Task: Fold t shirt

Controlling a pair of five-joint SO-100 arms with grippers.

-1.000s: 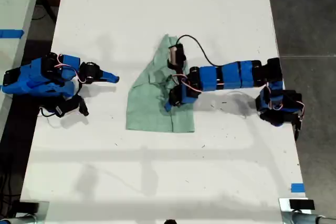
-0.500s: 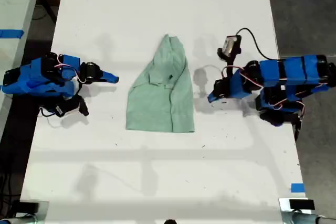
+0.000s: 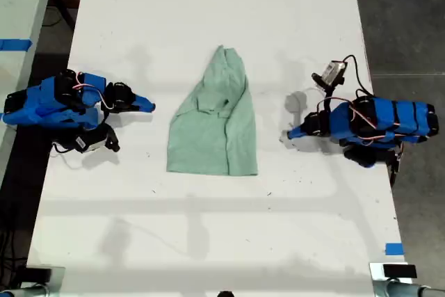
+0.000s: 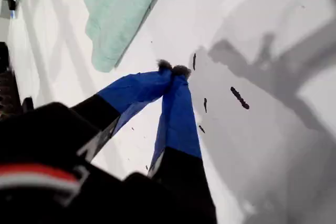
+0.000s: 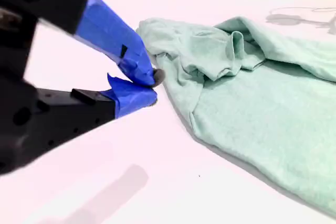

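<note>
The pale mint-green t shirt [image 3: 215, 123] lies flat in the middle of the white table [image 3: 208, 227], hem toward the exterior view's bottom and narrowing to a point at the top, with a small crumpled fold near its middle. My first gripper [image 3: 292, 132] lies at the exterior view's right, a short gap from the shirt, shut on nothing; its wrist view shows the tips [image 4: 176, 71] meeting, with the t shirt [image 4: 121, 9] beyond. My second gripper [image 3: 148, 106] rests at the exterior view's left, shut and empty [image 5: 152, 85], just beside the t shirt [image 5: 252, 87] edge.
Small black marks [image 4: 239, 98] dot the table by my first gripper. A blue tape piece [image 3: 393, 248] sits near the table's edge at the exterior view's lower right. Dark floor [image 3: 403, 19] borders that side; a second table [image 3: 21, 5] stands at the left.
My first gripper, which was over the shirt's middle a second ago, has pulled back to the exterior view's right and off the cloth. The shirt stays flat. My second arm has barely moved.
</note>
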